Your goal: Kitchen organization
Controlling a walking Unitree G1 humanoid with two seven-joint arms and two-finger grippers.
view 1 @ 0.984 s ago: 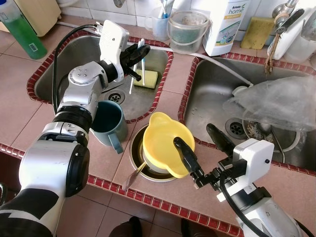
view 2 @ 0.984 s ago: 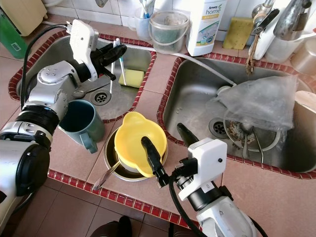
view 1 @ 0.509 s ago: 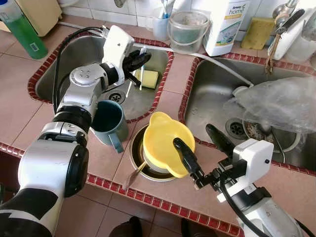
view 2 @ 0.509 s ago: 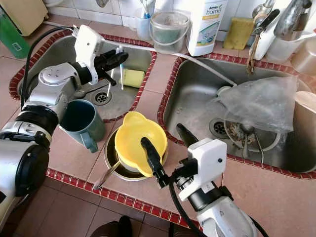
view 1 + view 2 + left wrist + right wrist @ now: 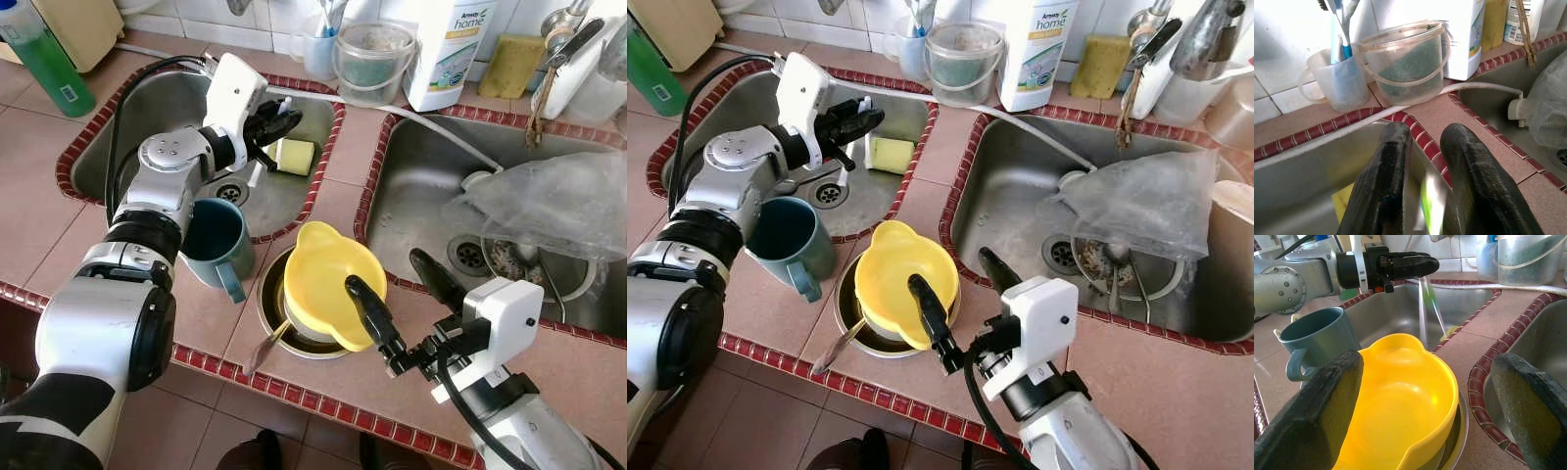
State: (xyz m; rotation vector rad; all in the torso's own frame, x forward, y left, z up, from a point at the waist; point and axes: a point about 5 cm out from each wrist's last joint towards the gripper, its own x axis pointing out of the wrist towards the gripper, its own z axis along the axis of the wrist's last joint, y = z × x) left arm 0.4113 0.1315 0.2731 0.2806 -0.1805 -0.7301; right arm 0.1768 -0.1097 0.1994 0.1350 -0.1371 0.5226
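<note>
Left end effector (image 5: 279, 122) pinches small tongs (image 5: 1422, 308) over the left sink (image 5: 157, 108); right end effector (image 5: 397, 294), fingers spread, hovers w/ one finger over the yellow bowl (image 5: 323, 284).

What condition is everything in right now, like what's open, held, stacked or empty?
Left pincer: shut on small tongs, over the left sink.
Right pincer: open, astride the yellow bowl.
Yellow bowl: upright, empty, nested in a metal bowl.
Teal mug: upright, empty.
Plastic bag: crumpled in the right sink.
</note>
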